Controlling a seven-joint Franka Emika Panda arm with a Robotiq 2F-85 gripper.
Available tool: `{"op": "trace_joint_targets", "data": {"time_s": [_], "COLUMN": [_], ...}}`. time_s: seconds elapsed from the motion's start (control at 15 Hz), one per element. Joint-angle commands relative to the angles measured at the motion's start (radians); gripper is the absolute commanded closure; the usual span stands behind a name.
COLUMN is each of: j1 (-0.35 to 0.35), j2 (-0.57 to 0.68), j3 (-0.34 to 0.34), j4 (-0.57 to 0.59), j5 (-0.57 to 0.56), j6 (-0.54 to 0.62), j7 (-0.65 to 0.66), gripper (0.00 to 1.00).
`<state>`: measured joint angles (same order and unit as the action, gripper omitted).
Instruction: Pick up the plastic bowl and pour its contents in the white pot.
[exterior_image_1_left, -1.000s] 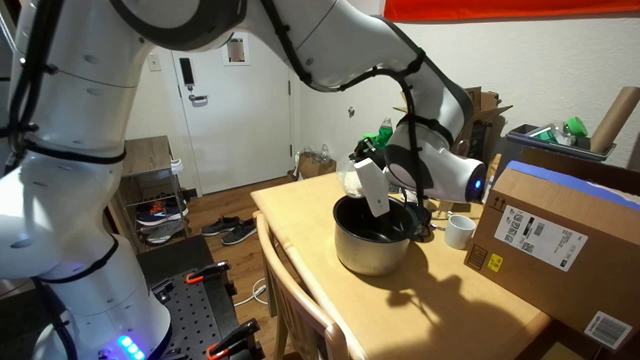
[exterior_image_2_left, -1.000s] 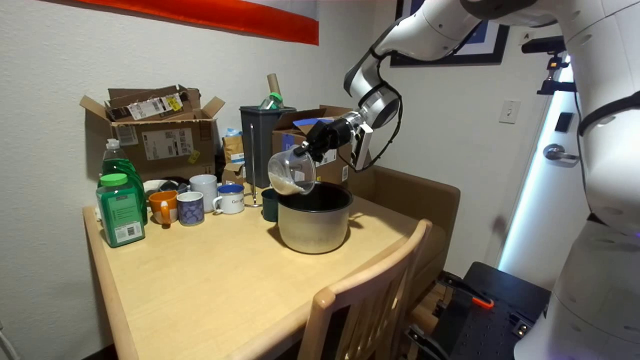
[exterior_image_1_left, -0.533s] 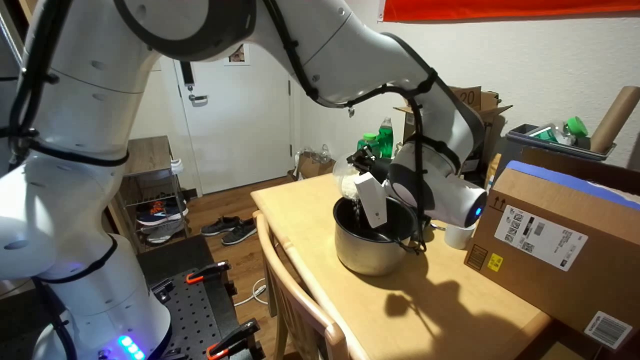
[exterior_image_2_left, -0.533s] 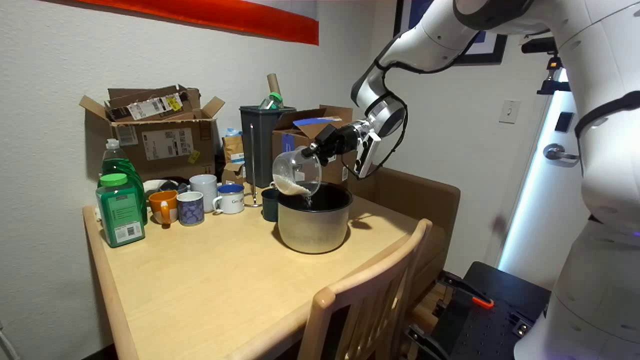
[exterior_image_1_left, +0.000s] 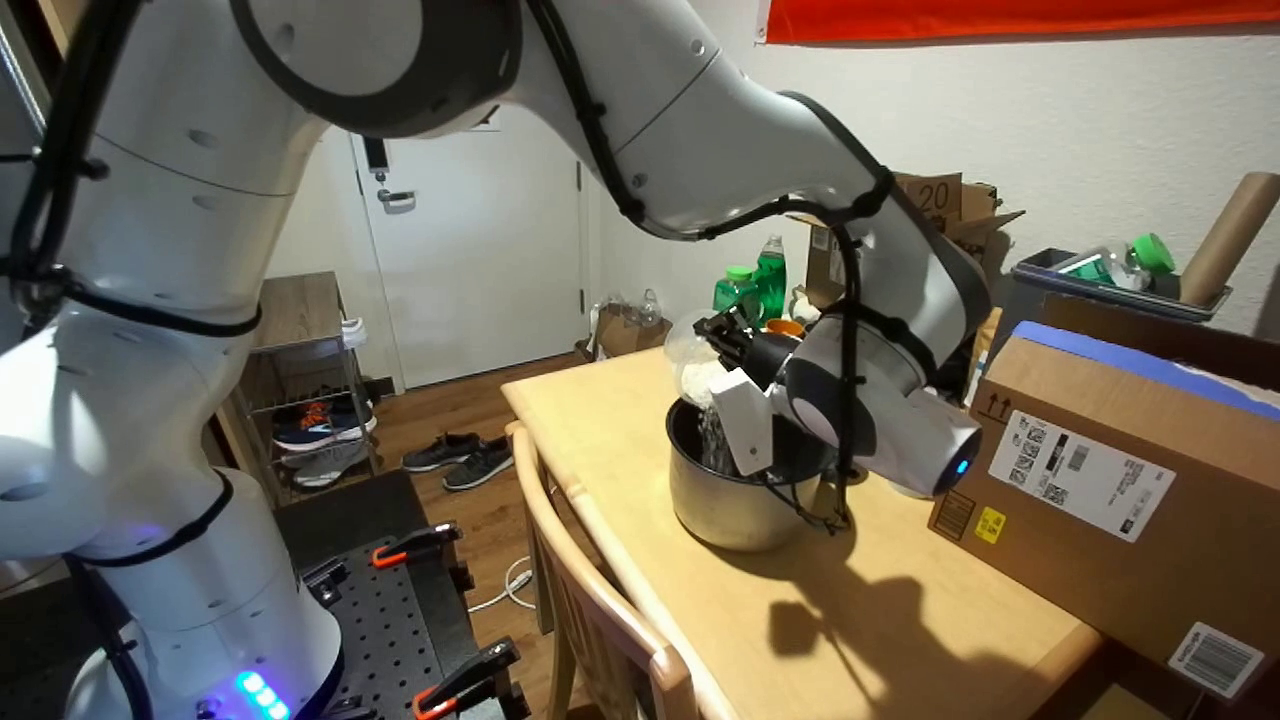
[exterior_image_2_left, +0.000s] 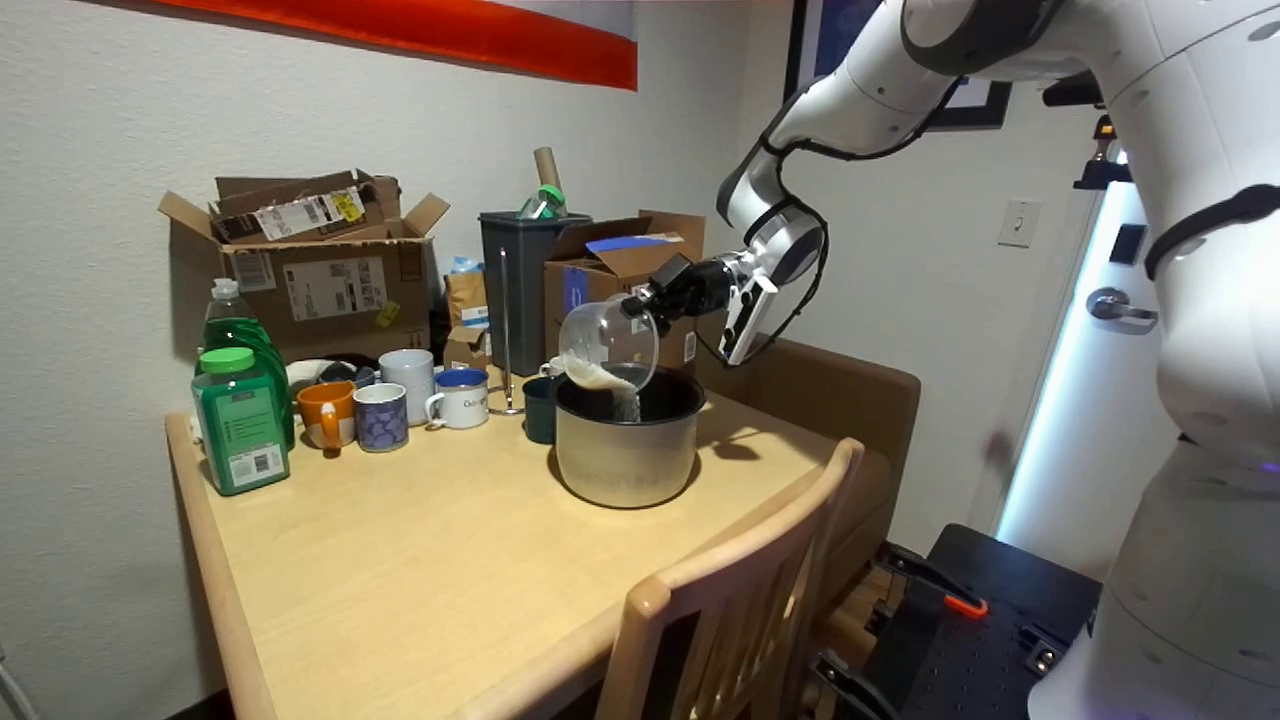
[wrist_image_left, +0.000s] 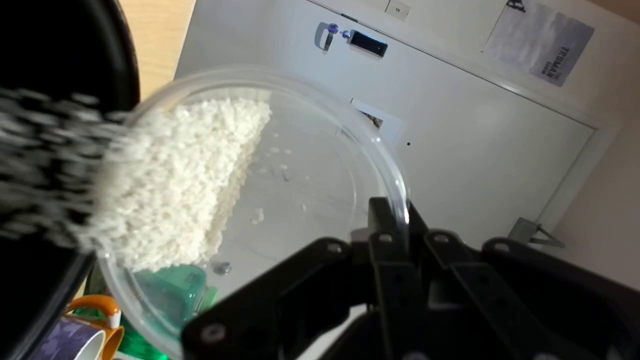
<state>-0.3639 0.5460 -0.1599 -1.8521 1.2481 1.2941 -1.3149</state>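
Standing leftmost on the bench (exterior_image_2_left: 400, 570) in an exterior view is a green jug (exterior_image_2_left: 240, 425) with a bright green cap, a green bottle (exterior_image_2_left: 258, 343) just behind it. Next come an orange mug (exterior_image_2_left: 325, 412), a purple mug (exterior_image_2_left: 381, 420) near it, a tall white mug (exterior_image_2_left: 408, 372) behind the purple one, and a blue-lined mug (exterior_image_2_left: 463, 403) with its handle turned left. A slender metal stand (exterior_image_2_left: 505, 330) follows, then a dark green cup (exterior_image_2_left: 540, 415) just beside the silver pot (exterior_image_2_left: 628, 465); whether those two touch, I cannot tell. Above the left part of the pot's mouth hangs the plastic bowl (exterior_image_2_left: 615, 335), see-through and tipped well onto its side. Inside it, white grains (exterior_image_2_left: 597, 376) lie heaped along the low side, and a loose stream of them drops over the lip into the pot's dark interior. Just right of that, the gripper (wrist_image_left: 400, 215) is clamped on the bowl's upper rim, its fingers (wrist_image_left: 382, 220) nearly together with only the thin wall pinched between them. Farther right, the arm (exterior_image_2_left: 865, 100) slants down from above, and a wooden chair (exterior_image_2_left: 745, 540) stands by the bench's near side.
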Motion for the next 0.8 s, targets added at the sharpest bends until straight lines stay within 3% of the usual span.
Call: {"op": "trace_joint_targets", "data": {"time_s": [0.0,0.73], "j1": [-0.006,-0.014], "j2": [0.01,0.017], "j3": [-0.013,-0.025], "j4": [0.018,0.049], "j5": [0.023,0.038], "j6": [-0.049,-0.055], "j7": [-0.01,0.009], "gripper": [0.98,0.98]}}
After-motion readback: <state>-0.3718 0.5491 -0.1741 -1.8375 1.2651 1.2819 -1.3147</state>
